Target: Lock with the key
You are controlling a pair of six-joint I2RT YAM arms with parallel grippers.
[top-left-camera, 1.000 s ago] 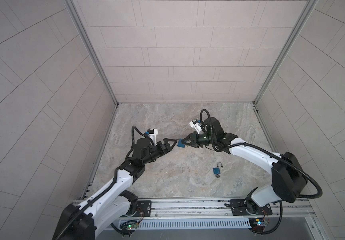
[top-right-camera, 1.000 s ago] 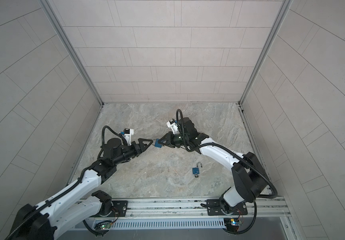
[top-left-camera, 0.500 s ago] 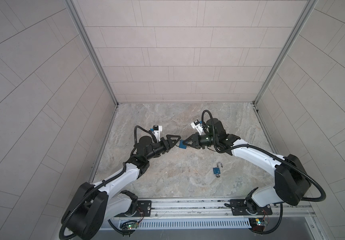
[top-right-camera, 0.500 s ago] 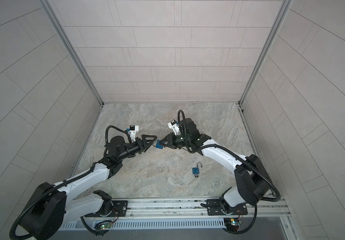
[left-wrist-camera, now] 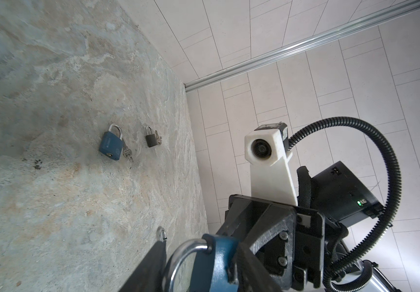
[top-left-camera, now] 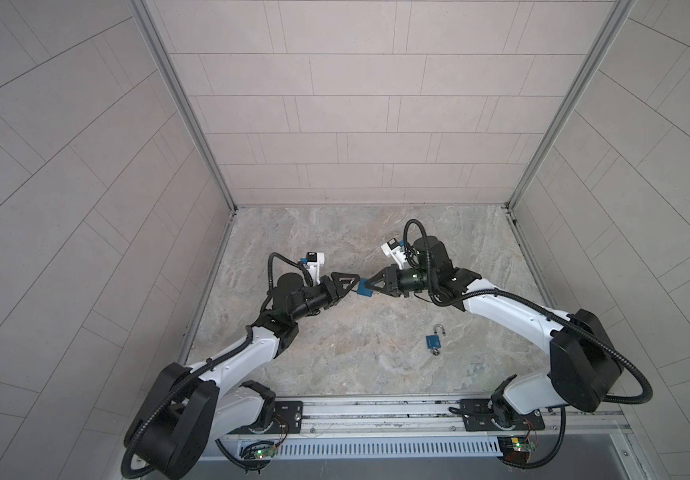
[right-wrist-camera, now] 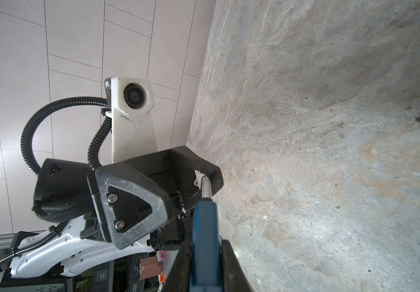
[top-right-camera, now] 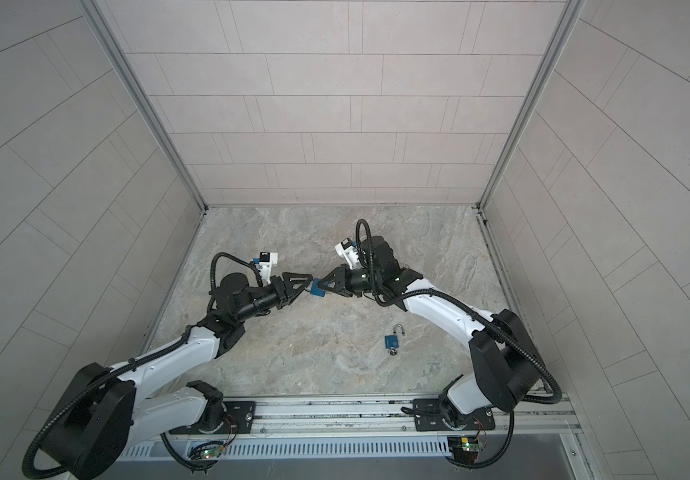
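Above the table (top-left-camera: 376,365), left gripper (top-left-camera: 356,284) is closing, not yet clamped, around shackle (right-wrist-camera: 206,188) of blue padlock (top-left-camera: 364,290) right gripper (top-left-camera: 370,288) is gripping; two-handed hold probably forming.

**Your bench, and what else lies on it**
You have a stone-patterned bench (top-left-camera: 326,361) boxed in by pale tiled walls (top-left-camera: 356,104) with metal corner posts (top-left-camera: 185,108). A blue padlock (top-left-camera: 434,341) lies right of middle, nearer the front edge, with a key (left-wrist-camera: 128,153) beside it. A small dark padlock (left-wrist-camera: 150,139) sits near it, toward the right edge. Dark specks (left-wrist-camera: 37,163) mark the stone.
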